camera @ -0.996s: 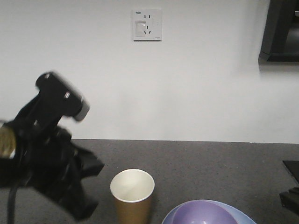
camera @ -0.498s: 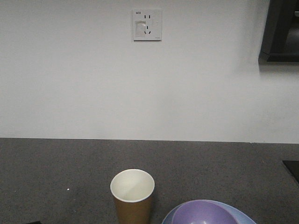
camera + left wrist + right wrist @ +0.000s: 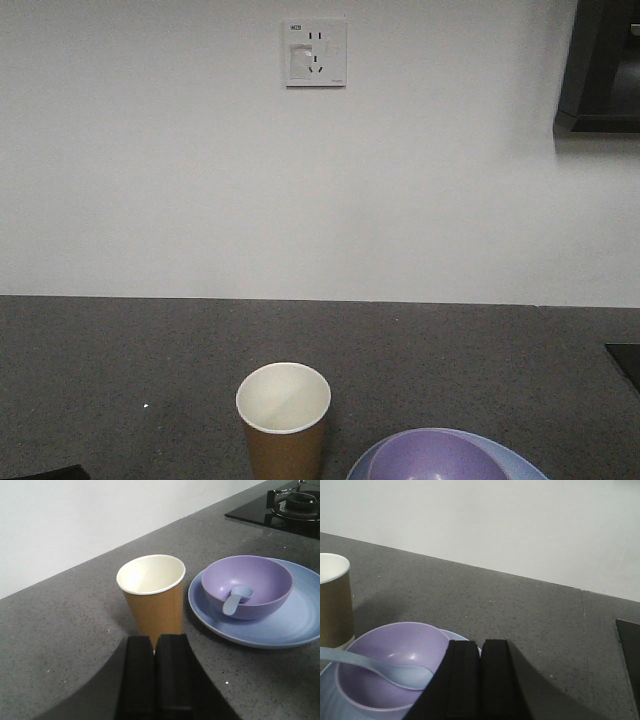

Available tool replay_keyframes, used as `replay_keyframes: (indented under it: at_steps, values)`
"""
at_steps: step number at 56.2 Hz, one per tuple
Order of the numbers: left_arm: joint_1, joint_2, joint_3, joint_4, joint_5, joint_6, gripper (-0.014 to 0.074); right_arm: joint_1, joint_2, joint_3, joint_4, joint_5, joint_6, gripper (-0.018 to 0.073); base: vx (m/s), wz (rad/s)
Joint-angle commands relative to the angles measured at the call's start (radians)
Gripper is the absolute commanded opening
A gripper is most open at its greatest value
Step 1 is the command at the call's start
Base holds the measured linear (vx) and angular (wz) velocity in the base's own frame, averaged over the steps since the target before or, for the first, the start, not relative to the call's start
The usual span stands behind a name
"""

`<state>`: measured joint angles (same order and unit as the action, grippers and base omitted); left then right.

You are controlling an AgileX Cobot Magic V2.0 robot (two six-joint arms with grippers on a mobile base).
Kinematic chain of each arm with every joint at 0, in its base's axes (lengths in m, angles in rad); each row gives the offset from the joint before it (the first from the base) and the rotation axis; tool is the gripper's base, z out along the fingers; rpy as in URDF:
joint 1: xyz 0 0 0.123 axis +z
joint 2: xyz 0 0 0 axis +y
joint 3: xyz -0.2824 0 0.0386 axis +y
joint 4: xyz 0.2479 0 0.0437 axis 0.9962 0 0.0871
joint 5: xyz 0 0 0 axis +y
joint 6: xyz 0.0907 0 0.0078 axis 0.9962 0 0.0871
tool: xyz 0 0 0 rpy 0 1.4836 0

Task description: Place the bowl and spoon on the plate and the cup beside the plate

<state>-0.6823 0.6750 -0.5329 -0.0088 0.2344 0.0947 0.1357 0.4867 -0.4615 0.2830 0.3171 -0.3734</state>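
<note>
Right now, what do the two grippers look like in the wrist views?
Both look alike: the left gripper and right gripper each show two flat, matte black, rectangular fingers with squared tips. No cables, markings or labels show on them.

The front view's bottom edge crops the cup [image 3: 284, 420] and bowl [image 3: 432, 458].

On the bench [image 3: 60, 630] stand one cup [image 3: 152, 600], one plate [image 3: 300, 625], one bowl [image 3: 260, 582] and one spoon [image 3: 235, 600]. Beyond the plate sits one stove burner [image 3: 300, 502]. One wall socket [image 3: 315, 52] hangs above the cup.
</note>
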Motion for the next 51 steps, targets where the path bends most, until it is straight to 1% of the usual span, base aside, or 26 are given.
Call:
replay_keyframes:
  at_steps: [1,12,17,19,22,28,31,36,43,44,47,51]
  values:
    - [0.001,-0.004,-0.024,-0.010,-0.077,-0.010,-0.0003,-0.003,0.004,-0.028,0.004,-0.078,-0.007,-0.0008,0.00,0.00]
    - [0.001,-0.004,-0.023,-0.010,-0.084,-0.010,-0.0003,-0.003,0.004,-0.028,0.004,-0.078,-0.007,-0.0008,0.00,0.00]
    - [0.001,-0.004,0.002,-0.010,-0.091,-0.010,-0.0003,-0.003,0.004,-0.028,0.004,-0.078,-0.007,-0.0008,0.00,0.00]
    - [0.001,-0.007,0.023,-0.008,-0.106,-0.008,-0.0003,-0.003,0.004,-0.028,0.004,-0.078,-0.007,-0.0008,0.00,0.00]
    - [0.021,-0.024,0.073,-0.002,-0.170,0.013,-0.0003,-0.003,0.004,-0.028,0.004,-0.078,-0.007,-0.0008,0.00,0.00]
    - [0.104,-0.103,0.231,-0.047,-0.362,-0.006,-0.0003,-0.003,0.004,-0.028,0.004,-0.078,-0.007,-0.0008,0.00,0.00]
    - [0.158,-0.160,0.318,-0.059,-0.456,-0.020,-0.0003,-0.003,0.004,-0.028,0.004,-0.078,-0.007,-0.0008,0.00,0.00]
    - [0.257,-0.266,0.437,-0.061,-0.530,-0.047,-0.0003,-0.003,0.004,-0.028,0.004,-0.078,-0.007,-0.0008,0.00,0.00]
    - [0.394,-0.430,0.536,-0.061,-0.503,-0.059,-0.0003,-0.003,0.004,-0.028,0.004,-0.079,-0.007,-0.0008,0.00,0.00]
    - [0.415,-0.458,0.536,-0.061,-0.483,-0.060,-0.0003,-0.003,0.004,-0.028,0.004,-0.079,-0.007,-0.0008,0.00,0.00]
    - [0.457,-0.521,0.529,-0.061,-0.369,-0.059,-0.0003,-0.003,0.004,-0.028,0.004,-0.078,-0.007,-0.0008,0.00,0.00]
    - [0.512,-0.612,0.529,-0.061,-0.289,-0.059,-0.0003,-0.003,0.004,-0.028,0.004,-0.078,-0.007,-0.0008,0.00,0.00]
